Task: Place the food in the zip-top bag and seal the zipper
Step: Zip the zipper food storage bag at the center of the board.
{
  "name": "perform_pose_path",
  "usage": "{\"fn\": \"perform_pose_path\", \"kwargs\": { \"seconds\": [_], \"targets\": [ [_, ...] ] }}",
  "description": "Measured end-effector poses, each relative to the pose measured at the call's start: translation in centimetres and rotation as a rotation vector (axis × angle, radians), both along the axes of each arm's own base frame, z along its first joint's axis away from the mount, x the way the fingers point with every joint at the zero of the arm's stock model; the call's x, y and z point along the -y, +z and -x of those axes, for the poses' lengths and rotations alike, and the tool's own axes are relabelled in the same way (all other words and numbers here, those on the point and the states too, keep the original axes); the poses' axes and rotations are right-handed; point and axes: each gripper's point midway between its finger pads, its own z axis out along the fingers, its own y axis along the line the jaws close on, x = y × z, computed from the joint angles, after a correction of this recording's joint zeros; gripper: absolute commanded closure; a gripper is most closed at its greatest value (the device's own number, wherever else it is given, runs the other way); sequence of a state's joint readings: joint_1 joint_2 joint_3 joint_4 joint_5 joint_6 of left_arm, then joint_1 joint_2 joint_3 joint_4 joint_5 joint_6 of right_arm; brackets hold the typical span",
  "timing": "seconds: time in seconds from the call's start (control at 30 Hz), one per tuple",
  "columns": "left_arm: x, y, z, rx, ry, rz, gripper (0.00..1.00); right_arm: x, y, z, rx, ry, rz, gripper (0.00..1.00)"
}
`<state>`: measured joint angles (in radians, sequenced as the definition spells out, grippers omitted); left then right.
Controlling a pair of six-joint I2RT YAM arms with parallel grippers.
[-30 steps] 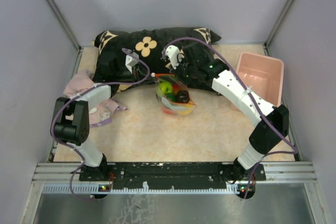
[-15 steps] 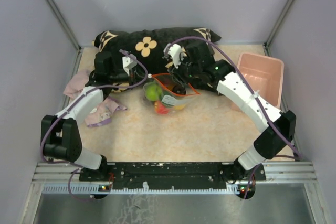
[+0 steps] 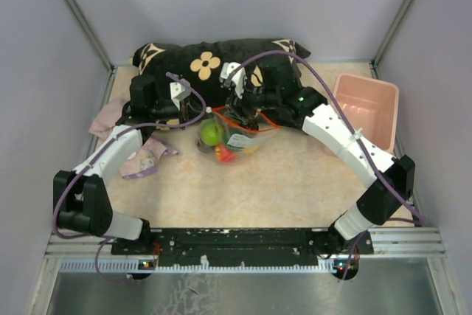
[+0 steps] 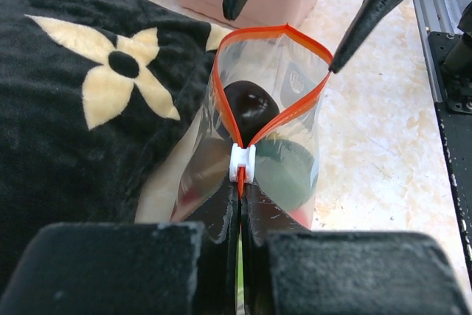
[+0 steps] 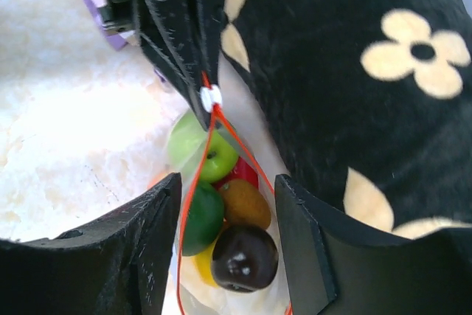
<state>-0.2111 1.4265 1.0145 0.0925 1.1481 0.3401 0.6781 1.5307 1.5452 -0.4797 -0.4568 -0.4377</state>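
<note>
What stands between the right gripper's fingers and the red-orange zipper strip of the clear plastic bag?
Nothing visible. The right gripper straddles the open red-orange zipper strip with only air between; the left gripper pinches the strip beside its white slider.

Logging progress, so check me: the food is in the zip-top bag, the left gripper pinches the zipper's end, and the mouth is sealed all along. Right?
Not sealed: past the left gripper the zipper gapes in an open loop, as the left wrist view shows. The food is in the zip-top bag, and the pinch is right.
</note>
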Motion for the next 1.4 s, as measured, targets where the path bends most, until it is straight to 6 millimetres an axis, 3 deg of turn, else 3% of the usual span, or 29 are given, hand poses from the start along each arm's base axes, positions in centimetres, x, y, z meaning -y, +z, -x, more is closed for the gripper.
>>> {"fn": "perform_pose_path", "kwargs": {
  "seconds": [0.17, 0.3, 0.6, 1.07, 1.2, 1.4],
  "targets": [
    [-0.1, 0.7, 0.5, 0.028, -0.004, 0.000, 1.00, -1.7, 0.4, 1.5, 0.033, 0.181, -0.017, 0.46],
    [-0.2, 0.9, 0.8, 0.046, -0.012, 0.000, 1.00, -3.5, 1.0, 1.2, 0.059, 0.286, -0.033, 0.47],
    [0.0, 0.8, 1.1, 0.059, -0.031, -0.002, 1.00, -5.3, -2.4, 1.0, -0.009, 0.383, -0.013, 0.59],
    [0.1, 0.6, 1.2, 0.065, -0.039, -0.009, 1.00, -6.2, -1.9, 1.1, -0.007, 0.438, -0.022, 0.79],
    [0.1, 0.4, 1.4, 0.056, -0.044, -0.011, 1.00, -6.2, -2.2, 1.1, -0.008, 0.439, -0.012, 1.00],
    [0.1, 0.4, 1.5, 0.055, -0.049, -0.011, 1.00, -6.1, -2.3, 0.8, -0.003, 0.424, 0.006, 1.00]
  ]
}}
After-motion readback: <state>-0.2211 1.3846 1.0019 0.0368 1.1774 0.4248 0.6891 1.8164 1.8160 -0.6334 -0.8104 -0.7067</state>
